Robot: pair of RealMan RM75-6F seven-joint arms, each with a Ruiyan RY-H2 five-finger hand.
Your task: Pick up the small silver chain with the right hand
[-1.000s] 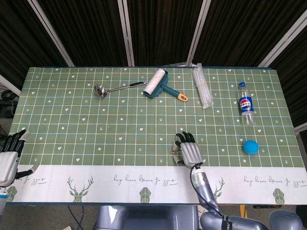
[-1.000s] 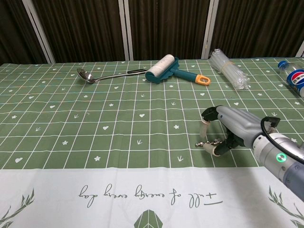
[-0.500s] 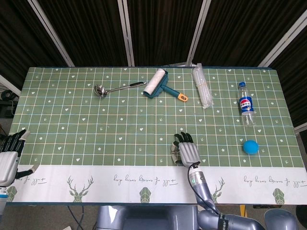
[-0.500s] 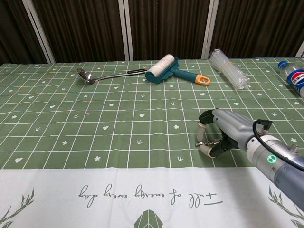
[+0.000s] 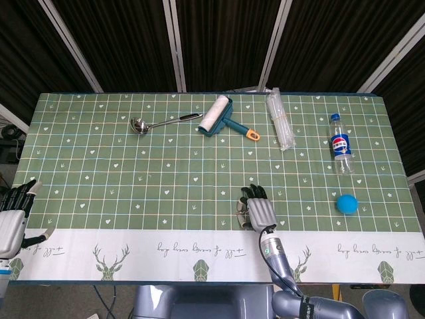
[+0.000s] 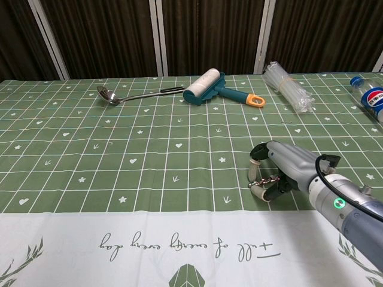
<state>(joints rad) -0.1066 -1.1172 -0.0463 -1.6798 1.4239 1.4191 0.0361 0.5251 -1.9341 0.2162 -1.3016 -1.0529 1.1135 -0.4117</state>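
Observation:
The small silver chain (image 6: 264, 180) lies on the green checked tablecloth near the front edge, right of centre. My right hand (image 6: 282, 169) arches over it, palm down, with one fingertip (image 6: 257, 155) on the cloth behind the chain and the thumb in front of it. The chain's right end runs under the palm, so I cannot tell whether it is gripped. In the head view the right hand (image 5: 259, 209) partly hides the chain. My left hand (image 5: 13, 214) is held above the table's front left corner, fingers apart and holding nothing.
A steel ladle (image 6: 134, 94), a teal lint roller (image 6: 206, 84) and a clear bundle of straws (image 6: 290, 86) lie along the back. A Pepsi bottle (image 5: 340, 145) lies at the right, with a blue ball (image 5: 346, 203) nearer the front.
My right hand has slid a little left over the chain, and its thumb is still in front of it. The left hand has not moved.

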